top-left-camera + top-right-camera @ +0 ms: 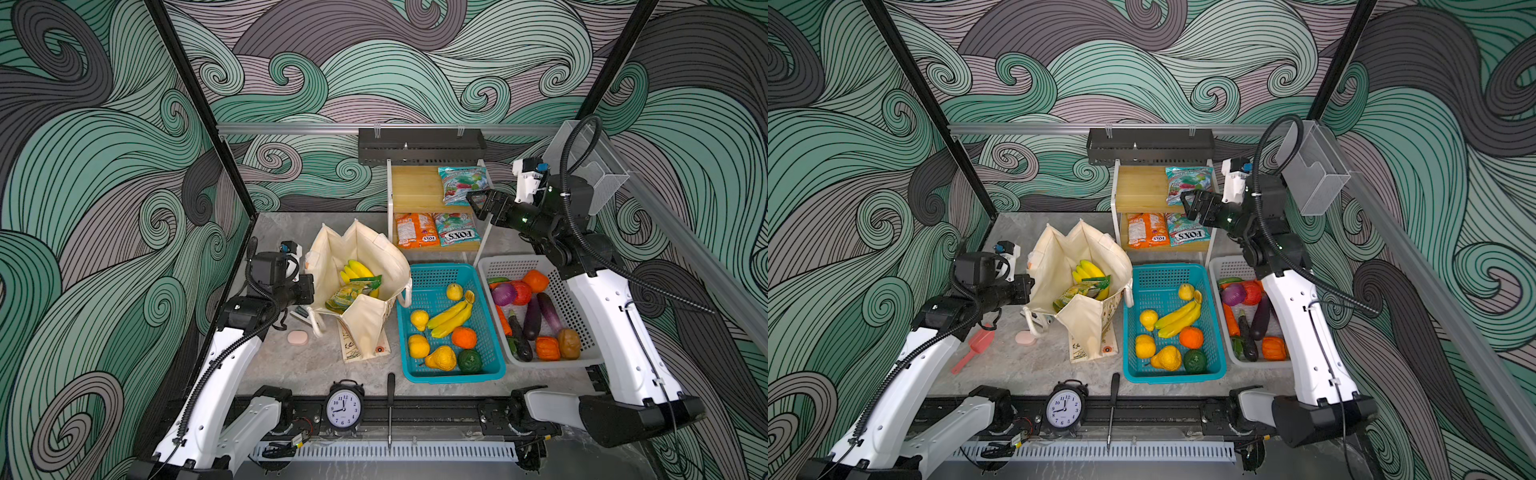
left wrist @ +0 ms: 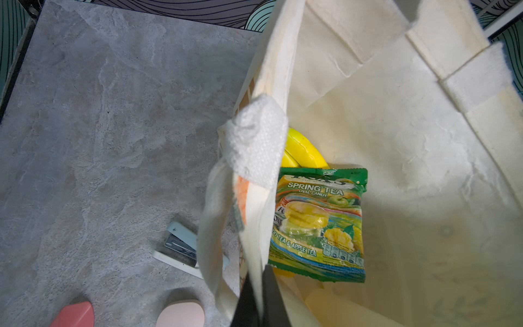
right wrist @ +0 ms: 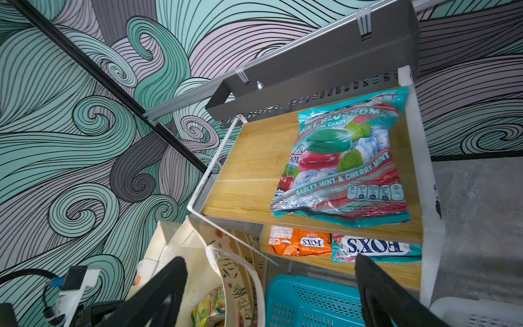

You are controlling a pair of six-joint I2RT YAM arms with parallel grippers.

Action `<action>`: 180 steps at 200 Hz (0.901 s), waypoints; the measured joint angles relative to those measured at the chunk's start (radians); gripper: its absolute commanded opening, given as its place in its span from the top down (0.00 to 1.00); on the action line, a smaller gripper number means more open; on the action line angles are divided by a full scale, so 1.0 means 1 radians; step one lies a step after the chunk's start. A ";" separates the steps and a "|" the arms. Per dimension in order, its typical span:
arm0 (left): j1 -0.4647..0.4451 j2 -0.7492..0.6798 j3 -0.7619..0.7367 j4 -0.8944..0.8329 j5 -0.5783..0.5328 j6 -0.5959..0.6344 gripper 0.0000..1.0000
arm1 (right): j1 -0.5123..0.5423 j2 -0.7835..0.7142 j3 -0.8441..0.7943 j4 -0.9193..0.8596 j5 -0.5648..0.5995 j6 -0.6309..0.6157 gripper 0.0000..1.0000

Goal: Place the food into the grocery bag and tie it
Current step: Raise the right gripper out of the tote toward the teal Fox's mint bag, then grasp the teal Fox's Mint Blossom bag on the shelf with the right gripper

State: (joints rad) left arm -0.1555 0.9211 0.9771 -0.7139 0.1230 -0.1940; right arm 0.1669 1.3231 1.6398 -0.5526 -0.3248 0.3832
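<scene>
Left gripper (image 2: 259,295) is pinched shut on the rim of the bag (image 1: 361,245), fabric squeezed right between the fingers (image 2: 274,300), on the side facing that arm. Bag stands open on the table (image 1: 291,365), and looking down into it you can see bananas (image 1: 358,269) at the bottom with a green packet (image 1: 348,294) lying on top of them. Just right of the bag is a teal basket (image 1: 451,377) full of fruit, touching the bag or nearly so, can't tell which. Behind that basket there's a little shelf (image 1: 415,189) with a teal packet (image 1: 463,185) lying flat on the top board, plus two more packets on the lower one. Right gripper (image 1: 476,204) hangs at the right edge of that top board, just beside the teal packet, its fingers (image 3: 169,283) spread wide with nothing between them. Far right, a white basket (image 1: 552,363) holds veggies, including an onion (image 1: 503,294) and a carrot (image 1: 503,322), partly under the right arm.
</scene>
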 measured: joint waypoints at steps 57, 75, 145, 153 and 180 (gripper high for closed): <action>0.000 0.000 0.000 0.000 0.000 0.000 1.00 | -0.058 0.083 0.005 -0.008 -0.014 0.008 0.10; 0.000 0.000 0.000 0.000 0.000 0.000 1.00 | -0.058 0.085 0.005 -0.006 -0.013 0.008 0.11; 0.000 0.000 0.000 0.000 0.000 0.000 1.00 | -0.064 0.107 0.048 -0.004 0.014 -0.003 0.17; 0.000 0.000 0.000 0.000 0.000 0.000 1.00 | -0.064 0.121 0.066 -0.002 0.013 -0.006 0.18; 0.000 0.000 0.000 0.000 0.000 0.000 1.00 | -0.064 0.167 0.099 0.010 0.011 -0.007 0.18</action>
State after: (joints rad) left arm -0.1555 0.9215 0.9771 -0.7143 0.1230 -0.1936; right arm 0.1024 1.4906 1.7390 -0.5430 -0.3141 0.3759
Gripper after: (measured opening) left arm 0.048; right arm 0.819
